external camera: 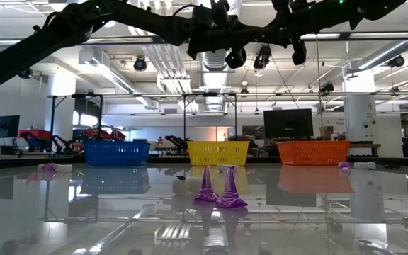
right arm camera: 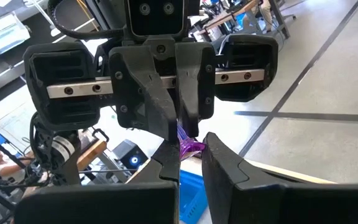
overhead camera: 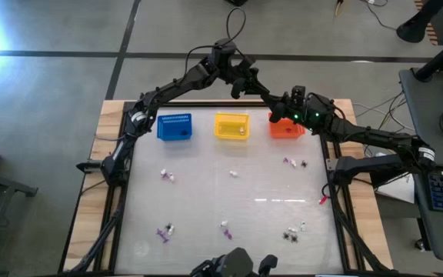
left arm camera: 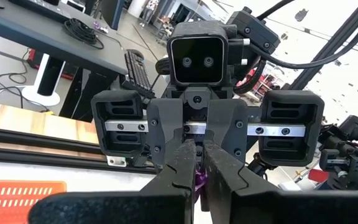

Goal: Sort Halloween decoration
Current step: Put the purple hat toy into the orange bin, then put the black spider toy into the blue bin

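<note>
Yellow basket (overhead camera: 231, 117): white trinket (overhead camera: 242, 131) | left hand (right arm camera: 182, 134): clenched on purple trinket (right arm camera: 190, 147) | right hand (left arm camera: 197, 165): unclear

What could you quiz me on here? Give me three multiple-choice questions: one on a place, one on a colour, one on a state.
1. Where do the two end effectors meet?
A. Low over the near table edge
B. In the air by the row of baskets
C. Off the table's left side

2. What colour is the middle basket of the three?
A. Yellow
B. Green
C. Black

3. What is the left end effector doing?
A. Hanging open and empty
B. Gripping a basket's rim
C. Pinching a purple trinket

Answers:
1 B: the high view shows both arms reaching to the far side, tips facing each other near the yellow basket and orange-red basket.
2 A: yellow sits between the blue basket and the orange-red one.
3 C: the right wrist view shows the left end effector shut on the purple trinket, with the right end effector facing it.
</note>
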